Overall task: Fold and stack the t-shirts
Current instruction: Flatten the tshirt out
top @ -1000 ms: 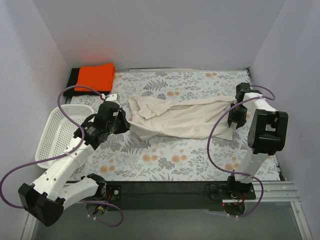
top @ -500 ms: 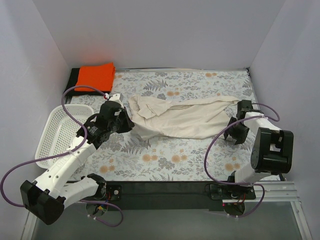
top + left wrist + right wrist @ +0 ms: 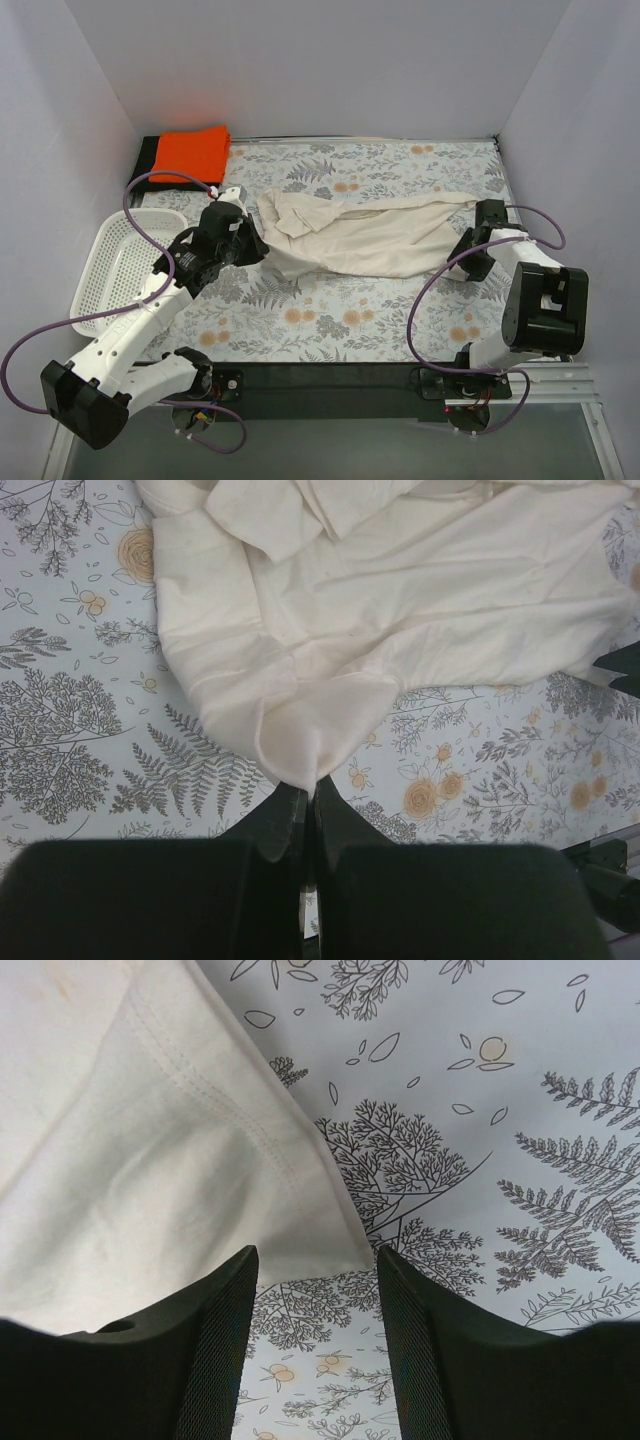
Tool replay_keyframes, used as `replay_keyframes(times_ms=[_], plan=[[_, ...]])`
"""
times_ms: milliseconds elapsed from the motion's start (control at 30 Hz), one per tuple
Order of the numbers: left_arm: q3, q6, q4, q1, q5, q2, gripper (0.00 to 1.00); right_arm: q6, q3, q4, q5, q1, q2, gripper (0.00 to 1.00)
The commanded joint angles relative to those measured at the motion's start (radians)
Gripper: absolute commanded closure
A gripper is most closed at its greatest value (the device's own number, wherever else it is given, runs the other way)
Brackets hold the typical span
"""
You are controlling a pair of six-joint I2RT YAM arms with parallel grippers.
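Note:
A cream t-shirt (image 3: 360,235) lies crumpled across the middle of the floral table. My left gripper (image 3: 250,246) is shut on the shirt's near left edge; in the left wrist view the cloth (image 3: 380,590) runs into the closed jaws of that gripper (image 3: 308,792). My right gripper (image 3: 470,262) is open at the shirt's right end; in the right wrist view that gripper (image 3: 318,1270) has a hemmed corner of the shirt (image 3: 150,1160) lying just ahead of it, between the fingers. A folded orange t-shirt (image 3: 190,152) lies on a black one (image 3: 146,160) at the back left.
A white perforated basket (image 3: 115,270) stands at the left edge beside my left arm. Purple cables loop round both arms. Grey walls close in the left, back and right sides. A black rail (image 3: 330,385) runs along the near edge.
My right gripper has come down and toward me from the shirt's far right edge to its near right corner, and the arm has folded lower. My left gripper has stayed shut on the shirt.

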Motion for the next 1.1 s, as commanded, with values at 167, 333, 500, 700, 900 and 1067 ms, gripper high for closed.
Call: replay_keyframes(times_ms=[167, 333, 500, 700, 900, 1067], plan=[[-0.007, -0.003, -0.003, 0.005, -0.035, -0.017, 1.0, 0.034, -0.058, 0.06, 0.065, 0.012, 0.055, 0.53], [0.001, -0.003, -0.009, 0.005, -0.035, -0.016, 1.0, 0.025, -0.076, 0.06, 0.074, 0.015, 0.074, 0.75], [0.006, 0.023, 0.002, 0.005, -0.042, -0.016, 1.0, 0.019, -0.055, 0.038, 0.065, 0.015, 0.032, 0.99], [0.181, 0.109, 0.035, 0.007, -0.118, 0.058, 1.0, -0.043, 0.192, -0.086, 0.109, 0.015, -0.072, 0.99], [0.45, 0.224, 0.055, 0.007, -0.267, 0.191, 1.0, -0.153, 0.601, -0.224, 0.16, 0.015, -0.087, 0.99], [0.674, 0.275, 0.083, 0.01, -0.396, 0.26, 1.0, -0.216, 0.827, -0.26, 0.206, 0.007, -0.106, 0.99]])
